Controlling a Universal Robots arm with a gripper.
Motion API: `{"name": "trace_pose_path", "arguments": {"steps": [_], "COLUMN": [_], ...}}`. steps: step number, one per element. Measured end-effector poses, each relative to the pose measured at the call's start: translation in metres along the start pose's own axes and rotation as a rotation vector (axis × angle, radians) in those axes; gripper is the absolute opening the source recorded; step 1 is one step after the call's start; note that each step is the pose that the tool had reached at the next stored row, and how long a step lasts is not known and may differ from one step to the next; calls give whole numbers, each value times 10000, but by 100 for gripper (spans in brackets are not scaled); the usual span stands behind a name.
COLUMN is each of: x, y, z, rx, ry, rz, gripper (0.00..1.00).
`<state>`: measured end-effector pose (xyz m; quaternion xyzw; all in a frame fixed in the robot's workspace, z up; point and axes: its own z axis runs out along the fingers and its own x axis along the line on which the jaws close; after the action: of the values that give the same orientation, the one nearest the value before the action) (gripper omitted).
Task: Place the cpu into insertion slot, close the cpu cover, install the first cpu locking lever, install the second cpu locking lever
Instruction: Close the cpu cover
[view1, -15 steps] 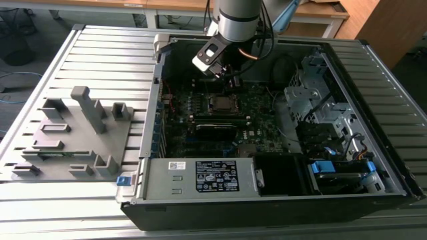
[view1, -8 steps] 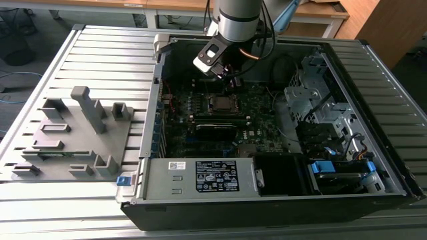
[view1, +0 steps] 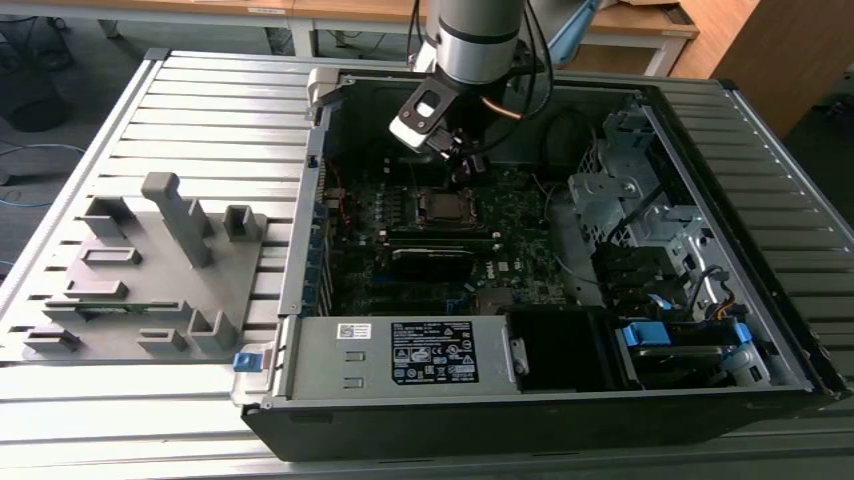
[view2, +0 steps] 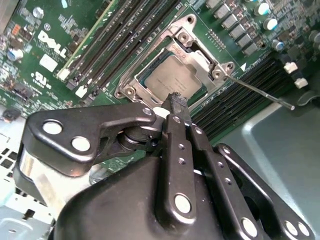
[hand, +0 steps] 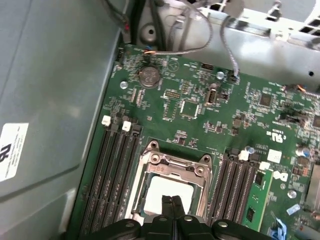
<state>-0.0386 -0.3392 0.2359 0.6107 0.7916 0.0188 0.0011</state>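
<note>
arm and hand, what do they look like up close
The arm is a silver-grey tube with a black band. Black cables run down beside it, and there is a pale boxy module at the wrist. The hand is black, with curved link plates, silver rivets and narrow fingers dotted with small screw holes.

This looks like a robotics lab or test workshop. An open PC case lies on a slatted metal bench with a robot arm reaching into it, its green board bared. A grey moulded jig sits beside the case. Behind stand what seem to be wooden desks, and a blue cable trails on the floor.
</note>
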Motion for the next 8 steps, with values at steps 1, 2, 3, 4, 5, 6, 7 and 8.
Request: {"name": "trace_pose_path", "arguments": {"steps": [1, 2, 3, 4, 5, 6, 7, 8], "x": [0, 0, 0, 0, 0, 0, 0, 0], "y": [0, 0, 0, 0, 0, 0, 0, 0], "z": [0, 0, 0, 0, 0, 0, 0, 0], "rx": [3, 6, 7, 8, 8, 8, 8, 8], "ry": [5, 9, 11, 12, 12, 12, 12, 12], "rz": [-155, -302, -375, -380, -380, -381, -381, -382], "gripper": [11, 11, 11, 11, 11, 11, 11, 11]}}
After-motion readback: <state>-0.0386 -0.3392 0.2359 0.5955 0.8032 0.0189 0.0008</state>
